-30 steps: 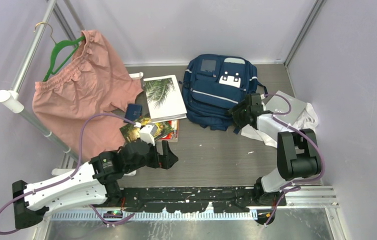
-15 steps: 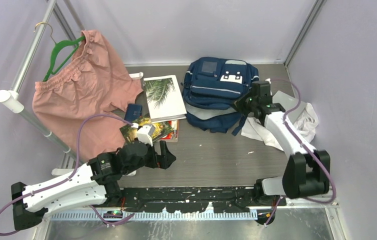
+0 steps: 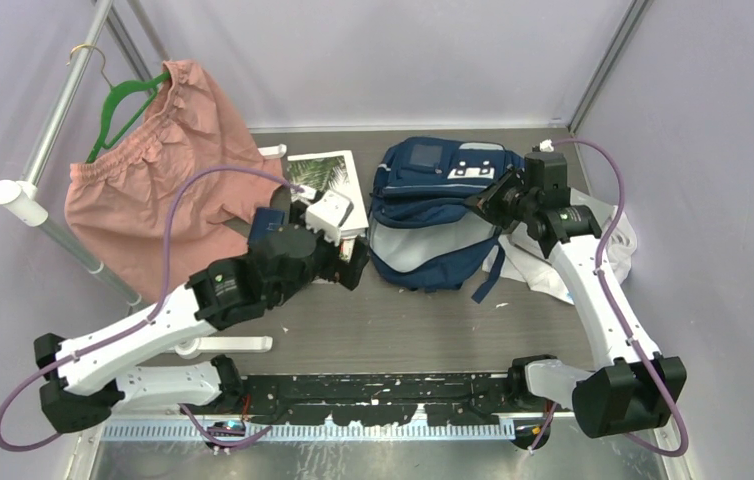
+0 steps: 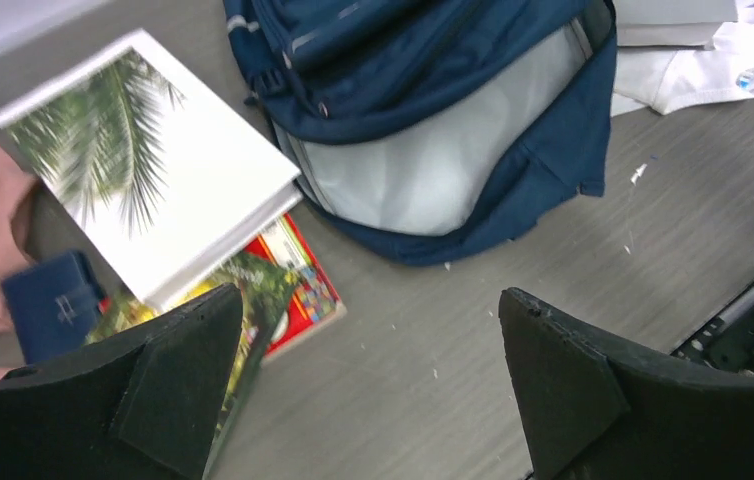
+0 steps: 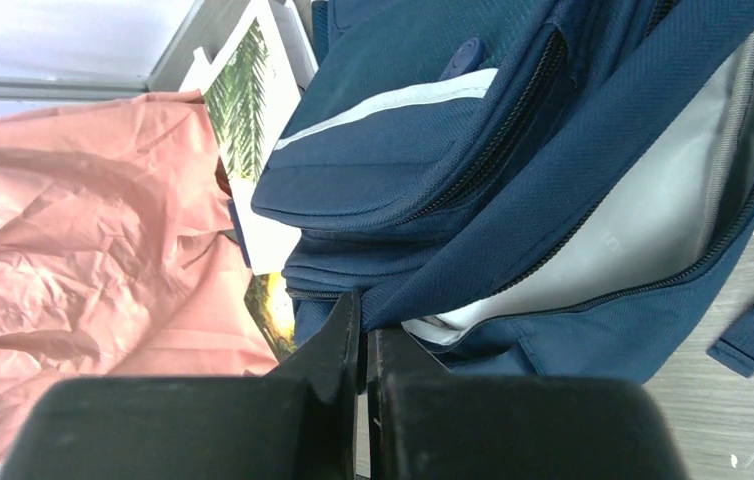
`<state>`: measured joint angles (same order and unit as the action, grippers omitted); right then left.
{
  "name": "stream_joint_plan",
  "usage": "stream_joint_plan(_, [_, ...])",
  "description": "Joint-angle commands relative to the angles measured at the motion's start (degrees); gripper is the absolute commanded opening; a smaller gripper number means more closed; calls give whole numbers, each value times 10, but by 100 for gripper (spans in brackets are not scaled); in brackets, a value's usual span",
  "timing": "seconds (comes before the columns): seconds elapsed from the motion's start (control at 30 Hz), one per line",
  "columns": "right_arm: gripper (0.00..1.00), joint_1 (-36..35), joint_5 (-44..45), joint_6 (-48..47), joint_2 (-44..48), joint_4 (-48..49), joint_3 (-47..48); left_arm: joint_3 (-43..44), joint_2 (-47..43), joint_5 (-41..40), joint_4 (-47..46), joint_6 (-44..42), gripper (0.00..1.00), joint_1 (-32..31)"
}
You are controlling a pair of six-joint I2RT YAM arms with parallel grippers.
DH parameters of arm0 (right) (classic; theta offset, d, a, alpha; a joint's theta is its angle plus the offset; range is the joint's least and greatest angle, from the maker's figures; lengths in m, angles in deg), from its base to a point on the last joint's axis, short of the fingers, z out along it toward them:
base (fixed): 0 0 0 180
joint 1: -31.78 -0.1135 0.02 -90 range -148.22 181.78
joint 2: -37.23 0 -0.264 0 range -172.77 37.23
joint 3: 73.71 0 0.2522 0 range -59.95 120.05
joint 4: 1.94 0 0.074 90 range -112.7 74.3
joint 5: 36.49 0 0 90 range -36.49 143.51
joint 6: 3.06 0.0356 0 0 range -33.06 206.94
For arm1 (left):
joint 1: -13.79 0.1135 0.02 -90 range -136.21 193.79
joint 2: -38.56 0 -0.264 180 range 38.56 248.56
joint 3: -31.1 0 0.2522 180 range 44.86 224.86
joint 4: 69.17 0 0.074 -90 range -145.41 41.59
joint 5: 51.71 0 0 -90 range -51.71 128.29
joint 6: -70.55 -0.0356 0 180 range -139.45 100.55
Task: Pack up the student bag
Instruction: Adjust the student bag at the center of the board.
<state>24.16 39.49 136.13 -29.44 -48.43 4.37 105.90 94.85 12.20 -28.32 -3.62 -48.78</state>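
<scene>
The student bag [image 3: 433,190] is woven navy cloth with smooth grey lining [image 4: 433,170].

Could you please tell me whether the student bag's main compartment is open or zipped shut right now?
Open: the student bag gapes along its zip, and its pale grey lining shows inside.

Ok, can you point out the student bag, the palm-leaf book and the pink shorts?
student bag [image 3: 428,205]: top view, on the navy front panel.
palm-leaf book [image 4: 153,170]: left wrist view, on the front cover.
pink shorts [image 3: 143,200]: top view, on the middle of the fabric.
</scene>
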Motion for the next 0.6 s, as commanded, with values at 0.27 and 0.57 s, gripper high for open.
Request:
stream_joint_plan(0.27, [1,22,-22,-71,62,-48,76,120,136,154,-9,-199,91,30])
stream_joint_plan(0.57, [1,23,-59,-52,76,-28,33,79,176,194,-138,-281,91,29])
